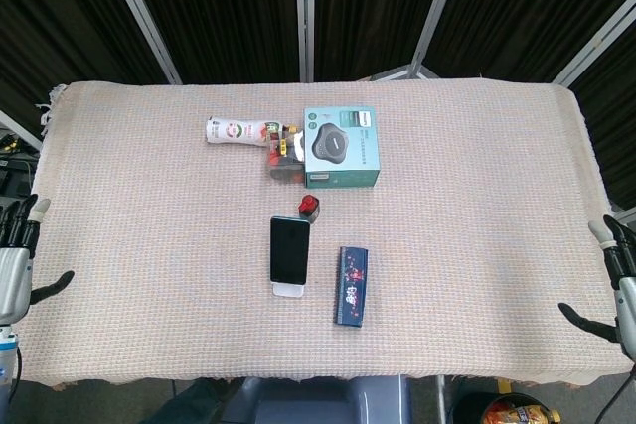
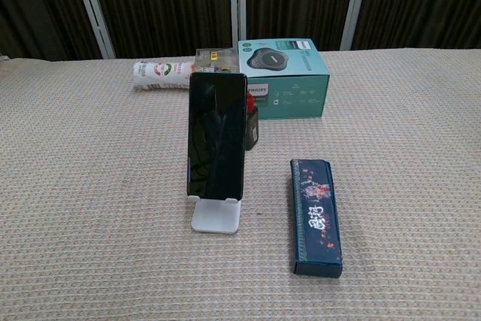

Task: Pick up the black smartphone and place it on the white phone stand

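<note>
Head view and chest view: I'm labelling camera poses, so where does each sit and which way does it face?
Head view: high above the near table edge, looking steeply down; left hand and right hand show at the side edges.
Chest view: low at the near edge, looking level across the cloth; no robot body shows.
Shared: black smartphone on white phone stand, dark blue patterned box, teal carton.
</note>
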